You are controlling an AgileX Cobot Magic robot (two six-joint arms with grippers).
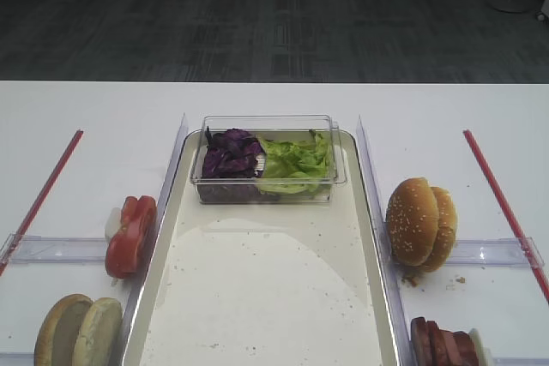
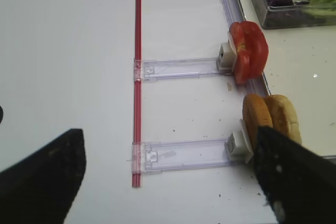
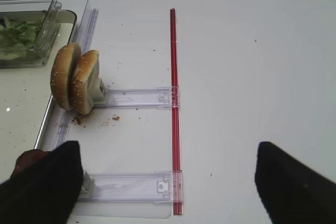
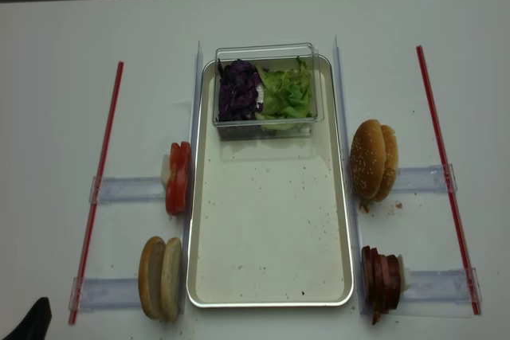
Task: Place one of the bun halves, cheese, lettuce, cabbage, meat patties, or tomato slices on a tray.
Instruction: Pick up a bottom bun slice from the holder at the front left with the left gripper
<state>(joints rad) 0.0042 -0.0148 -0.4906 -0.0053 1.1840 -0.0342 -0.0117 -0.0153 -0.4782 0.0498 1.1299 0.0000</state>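
A clear plastic tub (image 1: 268,173) sits between two red rods (image 4: 97,189) and clear rail holders (image 3: 137,97) on a white table (image 1: 86,109).

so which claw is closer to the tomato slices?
Left. In the left wrist view the open left claw has the tomato slices ahead, to its right. The right claw is across the tray, by the sesame buns.

Two high views: one low-angled from the near side, one straight overhead; both share the silvery-cream rectangular metal tray (image 1: 364,237) (image 4: 341,197). Left wrist view looks far-ward over tomato slices (image 2: 249,51); right wrist over sesame-seeded bun halves (image 3: 73,77).
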